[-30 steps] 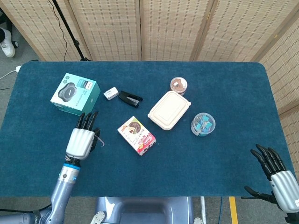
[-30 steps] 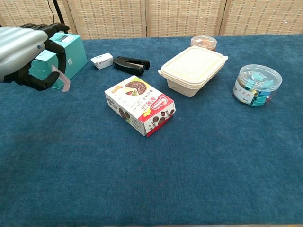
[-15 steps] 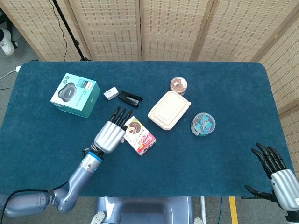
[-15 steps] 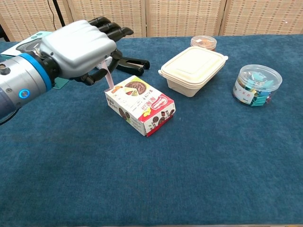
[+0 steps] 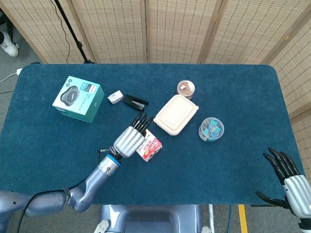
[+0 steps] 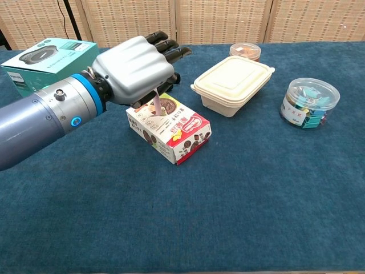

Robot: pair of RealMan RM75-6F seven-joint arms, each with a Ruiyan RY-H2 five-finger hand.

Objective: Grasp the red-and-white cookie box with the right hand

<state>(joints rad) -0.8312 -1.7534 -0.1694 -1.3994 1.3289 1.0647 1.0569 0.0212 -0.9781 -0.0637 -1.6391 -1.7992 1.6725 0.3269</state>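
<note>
Cookie box [image 5: 149,144] — red-and-white, lying flat near the middle of the table [image 5: 233,160], one short end pointing toward 5 o'clock in the head view. In the chest view the box [image 6: 174,130] shows its printed top and red end face.

My left hand [image 5: 130,140] — over the box's 10 o'clock end, back of the hand up, fingers [image 5: 142,122] straight and together, pointing toward 1 o'clock. A thin pale-pink strip hangs from it. In the chest view the same hand [image 6: 134,71] hangs just above the box; whether it touches the lid I cannot tell.

My right hand [image 5: 290,180] — at the table's 4 o'clock corner, off the edge, fingers spread and empty, well apart from the box.

Tub [image 5: 176,114] — cream, lidded, at 1 o'clock from the box, near it.

Brown-filled cup [image 5: 185,89] — just beyond the tub, at 12 o'clock from it.

Clear tub of blue clips [image 5: 211,129] — at 3 o'clock from the cream tub.

Stapler [image 5: 135,102] — black, at 12 o'clock from the box, with a small white box [image 5: 115,96] just beside it at 9 o'clock.

Teal carton [image 5: 78,98] — at 10 o'clock, well apart.
</note>
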